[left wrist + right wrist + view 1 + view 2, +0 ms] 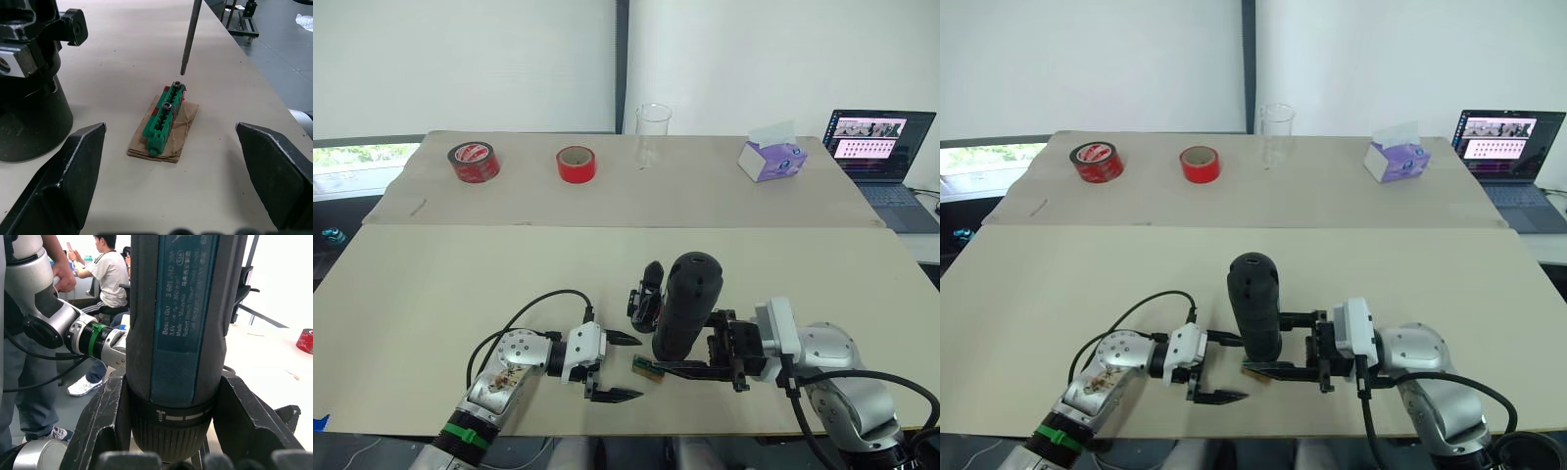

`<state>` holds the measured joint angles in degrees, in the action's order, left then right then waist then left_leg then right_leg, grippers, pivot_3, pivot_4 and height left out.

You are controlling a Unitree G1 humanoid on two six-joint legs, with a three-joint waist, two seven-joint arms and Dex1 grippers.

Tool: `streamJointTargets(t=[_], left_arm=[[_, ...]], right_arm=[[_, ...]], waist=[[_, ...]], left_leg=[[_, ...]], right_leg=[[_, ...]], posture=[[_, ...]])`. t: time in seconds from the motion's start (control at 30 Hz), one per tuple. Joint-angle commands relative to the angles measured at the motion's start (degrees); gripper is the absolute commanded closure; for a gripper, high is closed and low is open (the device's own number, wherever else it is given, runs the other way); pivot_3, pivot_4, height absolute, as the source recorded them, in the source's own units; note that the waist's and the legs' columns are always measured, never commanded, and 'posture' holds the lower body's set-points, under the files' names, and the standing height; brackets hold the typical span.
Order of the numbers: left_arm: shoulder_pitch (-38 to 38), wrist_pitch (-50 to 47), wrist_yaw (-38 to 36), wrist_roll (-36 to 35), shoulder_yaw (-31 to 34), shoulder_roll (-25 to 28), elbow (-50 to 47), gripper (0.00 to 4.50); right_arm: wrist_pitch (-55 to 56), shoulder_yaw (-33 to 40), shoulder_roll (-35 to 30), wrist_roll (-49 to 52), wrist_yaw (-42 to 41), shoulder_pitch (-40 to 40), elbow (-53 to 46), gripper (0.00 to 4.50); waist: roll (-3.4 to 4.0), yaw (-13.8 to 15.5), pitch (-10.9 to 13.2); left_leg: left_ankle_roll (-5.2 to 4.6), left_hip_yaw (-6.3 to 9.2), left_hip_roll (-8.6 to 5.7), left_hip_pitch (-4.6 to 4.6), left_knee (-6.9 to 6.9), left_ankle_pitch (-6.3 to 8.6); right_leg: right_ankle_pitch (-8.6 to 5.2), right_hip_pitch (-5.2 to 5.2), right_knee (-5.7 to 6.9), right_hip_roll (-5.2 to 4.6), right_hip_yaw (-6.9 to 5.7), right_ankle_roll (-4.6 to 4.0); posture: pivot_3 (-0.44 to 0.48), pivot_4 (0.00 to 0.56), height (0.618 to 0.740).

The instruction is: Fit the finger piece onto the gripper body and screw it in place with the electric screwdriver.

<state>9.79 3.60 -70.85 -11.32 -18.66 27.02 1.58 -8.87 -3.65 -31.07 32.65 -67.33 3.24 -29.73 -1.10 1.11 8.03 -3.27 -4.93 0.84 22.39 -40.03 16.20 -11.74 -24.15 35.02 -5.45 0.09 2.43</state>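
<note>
- The thick black cylindrical electric screwdriver is seen at lower centre of the left eye frame, held nearly upright, clamped between the two black fingers of the right gripper; in the right wrist view both fingers are pressed against its barrel.
- The left gripper is seen at lower left of centre, its fingers spread wide and nothing held.
- Between the spread fingers in the left wrist view, a small green block on a brown card, two screw heads in its top, lies flat on the beige table.
- The thin metal bit is seen just above the far screw head, apparently not yet seated.
- The black blocky gripper body stands just left of the screwdriver, its round base filling the left edge of the left wrist view.
- The small black finger piece cannot be picked out with certainty.
- The step in hand is judged to be screw pick-up; a straight, small descent of the bit would be called for next, with the block perhaps steadied.
- Open tabletop is left all round; the near table edge lies close below both grippers, while two red tape rolls, a glass beaker and a purple tissue box are set well apart at the top.
</note>
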Motion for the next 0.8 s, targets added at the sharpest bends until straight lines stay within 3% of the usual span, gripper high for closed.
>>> streamJointTargets(t=[0.03, 0.8], left_arm=[[-1.3, -0.6, 0.0, 0.6, -2.0, -0.1, 0.4, 0.0], [-0.6, -3.3, 0.9, 0.4, -1.9, 0.0, -1.2, 0.0]], right_arm=[[2.7, 1.3, 0.0, 0.6, 0.3, 0.5, -0.6, 2.58], [2.9, 0.3, 0.1, 0.6, 0.2, 0.3, -0.5, 2.58]], waist=[[0.0, 0.0, 0.0], [0.0, 0.0, 0.0]], left_leg=[[0.0, 0.0, 0.0, 0.0, 0.0, 0.0], [0.0, 0.0, 0.0, 0.0, 0.0, 0.0]], right_leg=[[0.0, 0.0, 0.0, 0.0, 0.0, 0.0], [-0.01, 0.0, 0.0, 0.0, 0.0, -0.02]], posture=[[0.0, 0.15, 0.74], [0.0, 0.15, 0.74]])
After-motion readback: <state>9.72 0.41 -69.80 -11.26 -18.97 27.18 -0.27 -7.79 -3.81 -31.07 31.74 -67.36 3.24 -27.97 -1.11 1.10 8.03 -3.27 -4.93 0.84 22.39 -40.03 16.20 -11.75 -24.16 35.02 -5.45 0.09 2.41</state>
